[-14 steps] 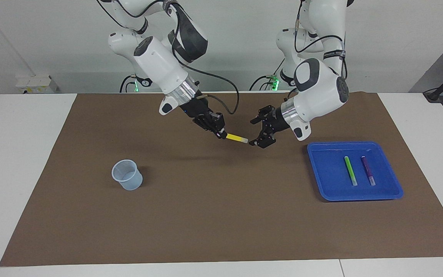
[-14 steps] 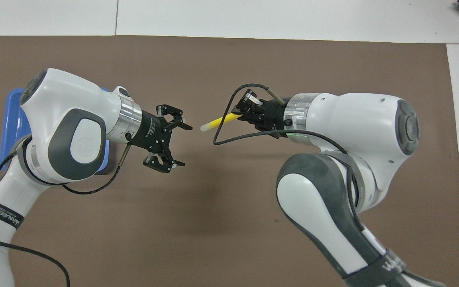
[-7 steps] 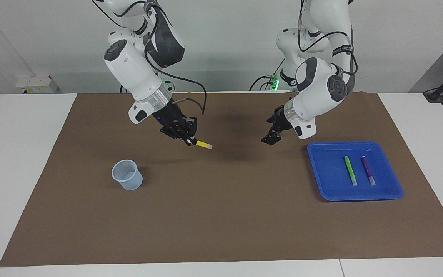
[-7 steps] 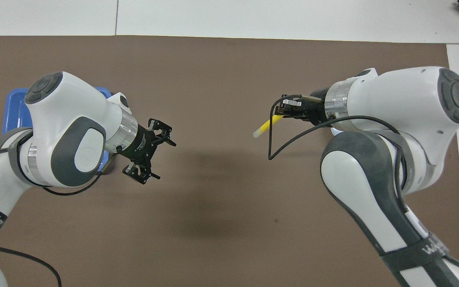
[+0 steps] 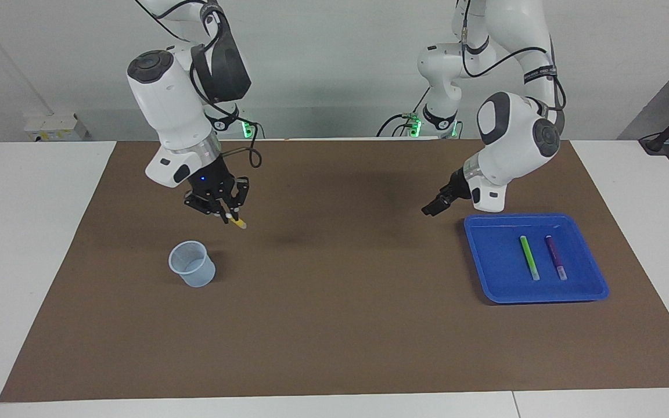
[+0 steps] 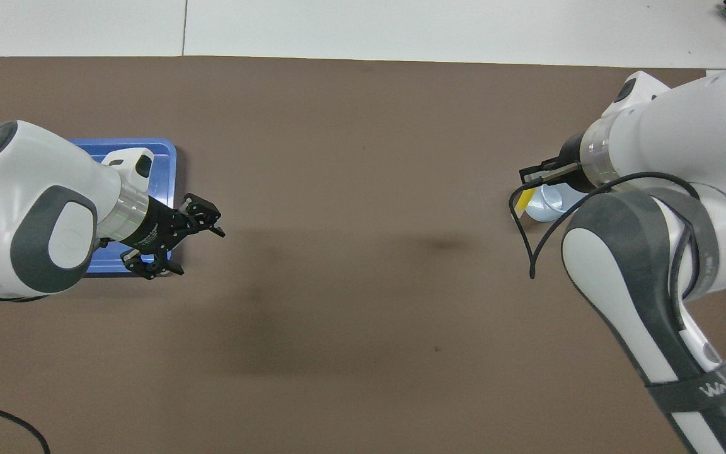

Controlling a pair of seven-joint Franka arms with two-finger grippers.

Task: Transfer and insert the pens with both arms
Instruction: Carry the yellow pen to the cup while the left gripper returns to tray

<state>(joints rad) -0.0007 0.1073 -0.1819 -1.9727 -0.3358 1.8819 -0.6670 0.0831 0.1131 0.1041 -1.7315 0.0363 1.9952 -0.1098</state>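
Note:
My right gripper (image 5: pixel 229 216) is shut on the yellow pen (image 5: pixel 238 222) and holds it tilted, tip down, in the air just beside the clear plastic cup (image 5: pixel 192 264). In the overhead view the yellow pen (image 6: pixel 527 197) meets the rim of the cup (image 6: pixel 549 205) under the right gripper (image 6: pixel 530 186). My left gripper (image 5: pixel 434 207) is open and empty over the mat, at the edge of the blue tray (image 5: pixel 497 255). The green pen (image 5: pixel 529 257) and the purple pen (image 5: pixel 556 257) lie side by side in the tray. In the overhead view the left gripper (image 6: pixel 194 251) shows open and the left arm hides both pens.
A brown mat (image 5: pixel 334 325) covers most of the white table. The blue tray (image 6: pixel 155 157) sits toward the left arm's end and the cup toward the right arm's end. Two small robot bases with green lights (image 5: pixel 413 125) stand at the table's edge by the robots.
My right gripper has carried the yellow pen from the middle of the mat to the cup and tipped it downward. My left gripper, open, has drawn back to the tray.

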